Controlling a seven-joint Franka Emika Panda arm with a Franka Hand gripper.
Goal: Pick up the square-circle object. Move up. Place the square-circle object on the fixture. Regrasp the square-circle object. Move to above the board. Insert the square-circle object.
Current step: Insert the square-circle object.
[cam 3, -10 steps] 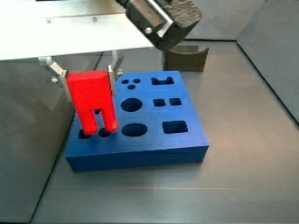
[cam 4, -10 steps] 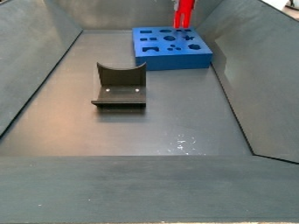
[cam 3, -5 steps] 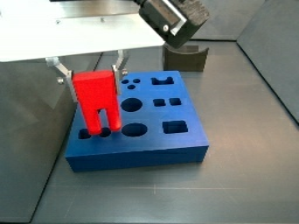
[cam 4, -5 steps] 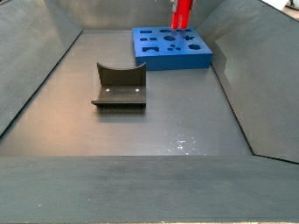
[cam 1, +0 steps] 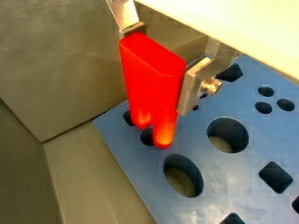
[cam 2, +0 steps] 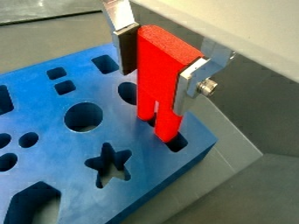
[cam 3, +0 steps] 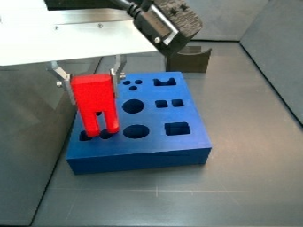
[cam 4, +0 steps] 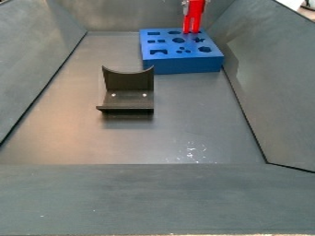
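In a wrist view the gripper [cam 1: 163, 54] stands over a corner of the board [cam 1: 239, 162], its flat silver fingers [cam 1: 197, 73] pressed against the two narrow end faces of the square-circle object [cam 1: 149, 74], which hangs upright with its two pegs pointing down; the peg tips hang just above the holes at the board's corner, the longer one glowing orange at its end. In a wrist view from the opposite side, the gripper [cam 2: 163, 48] shows the same clamp on the square-circle object [cam 2: 159, 72], a silver finger [cam 2: 200, 74] with a bolt head on one face, the pegs hanging just above the cut-outs at the edge of the board [cam 2: 70, 144], next to a star-shaped hole [cam 2: 108, 164]. In a side view the square-circle object [cam 3: 91, 99] stands upright at the board's [cam 3: 154, 146] near left corner, pegs above the holes, the gripper [cam 3: 88, 69] clamped on its upper part, and the fixture [cam 3: 190, 58] sits on the floor just beyond the board's far edge. In a side view from the far end of the floor, the fixture [cam 4: 125, 89] lies near the middle, well apart from the board [cam 4: 182, 51], with the square-circle object [cam 4: 193, 16] upright at the board's far right corner; the gripper itself cannot be made out there.
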